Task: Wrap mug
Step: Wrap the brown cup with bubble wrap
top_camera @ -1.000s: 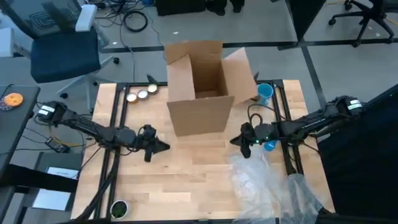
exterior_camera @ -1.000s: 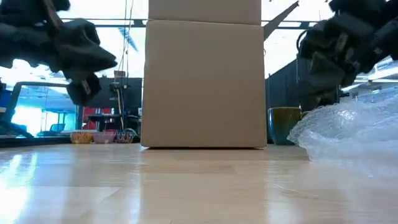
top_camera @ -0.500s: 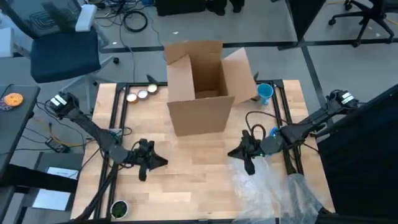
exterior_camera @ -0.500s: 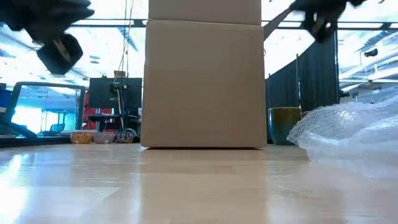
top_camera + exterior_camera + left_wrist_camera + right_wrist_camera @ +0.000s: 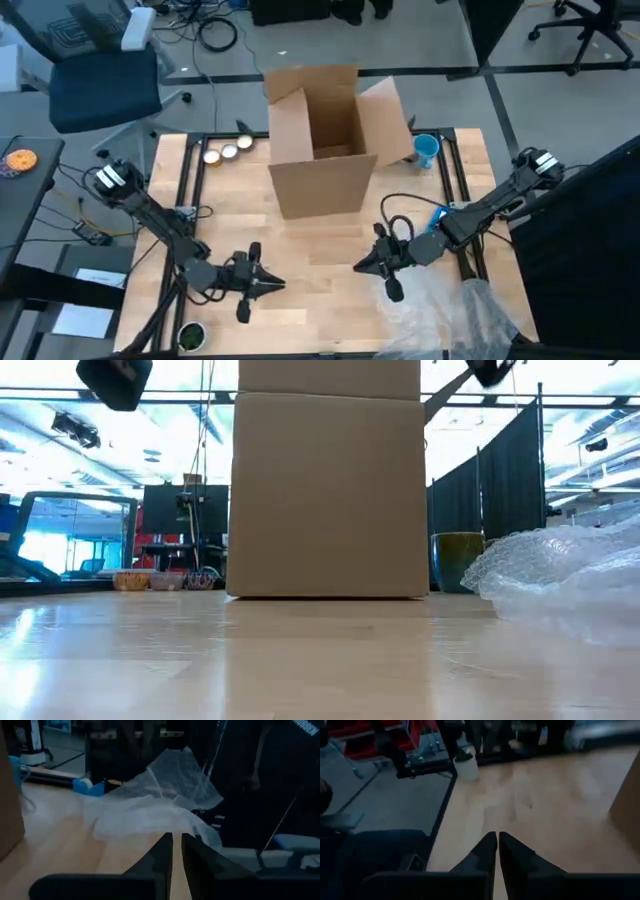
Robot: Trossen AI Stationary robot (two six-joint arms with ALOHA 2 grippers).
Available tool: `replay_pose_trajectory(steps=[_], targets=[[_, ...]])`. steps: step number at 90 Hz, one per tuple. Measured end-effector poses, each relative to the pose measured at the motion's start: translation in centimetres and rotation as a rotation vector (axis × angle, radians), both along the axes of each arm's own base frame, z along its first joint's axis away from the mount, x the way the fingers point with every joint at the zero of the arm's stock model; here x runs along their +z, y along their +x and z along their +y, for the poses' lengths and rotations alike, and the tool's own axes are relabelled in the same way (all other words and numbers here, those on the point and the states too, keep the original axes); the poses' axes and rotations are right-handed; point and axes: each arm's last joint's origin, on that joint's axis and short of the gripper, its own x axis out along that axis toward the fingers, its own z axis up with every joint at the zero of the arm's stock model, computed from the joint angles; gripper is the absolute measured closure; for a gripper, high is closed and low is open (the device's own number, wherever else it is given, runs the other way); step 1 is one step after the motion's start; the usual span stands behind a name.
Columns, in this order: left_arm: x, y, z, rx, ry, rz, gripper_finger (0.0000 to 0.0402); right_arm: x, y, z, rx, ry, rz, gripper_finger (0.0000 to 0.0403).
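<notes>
- Mug [image 5: 426, 150] upright at table's far right edge, just beside cardboard box [image 5: 322, 140]; untouched.
- Left gripper [image 5: 272, 285] and right gripper [image 5: 362, 267] both pinched together, holding nothing, mid-table.
- Bubble wrap [image 5: 440, 305] near right gripper; risk: it drags or bunches the sheet.
- Reaching for mug could clip box flap.

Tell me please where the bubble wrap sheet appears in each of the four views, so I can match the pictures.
High view: the bubble wrap lies at the table's lower right corner, beside the right gripper.
Low view: it heaps at the right edge.
Left wrist view: it spreads across the middle, beyond the fingers.
Right wrist view: not in it.
Shared landmark: the cardboard box, central in the low view and at the left edge in the left wrist view.
</notes>
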Motion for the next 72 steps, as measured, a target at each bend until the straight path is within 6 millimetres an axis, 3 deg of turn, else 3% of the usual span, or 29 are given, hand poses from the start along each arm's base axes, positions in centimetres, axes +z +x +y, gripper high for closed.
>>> replay_pose_trajectory(steps=[11,28,51,72], targets=[[0.2,0.4,0.4,0.019,0.038,-0.02,0.0375,-0.4,0.5,0.4,0.02,0.022,0.033,0.0384],[0.6,1.5,1.8,0.085,0.057,-0.055,0.0375,1.2,1.2,1.7,0.113,-0.023,0.018,0.0335],[0.2,2.4,2.8,0.136,0.034,-0.042,0.0375,2.9,0.1,3.0,0.098,0.012,0.189,0.0268],[-0.7,2.8,2.6,0.137,0.034,-0.015,0.0375,3.5,0.6,4.9,0.094,0.007,0.297,0.0256]])
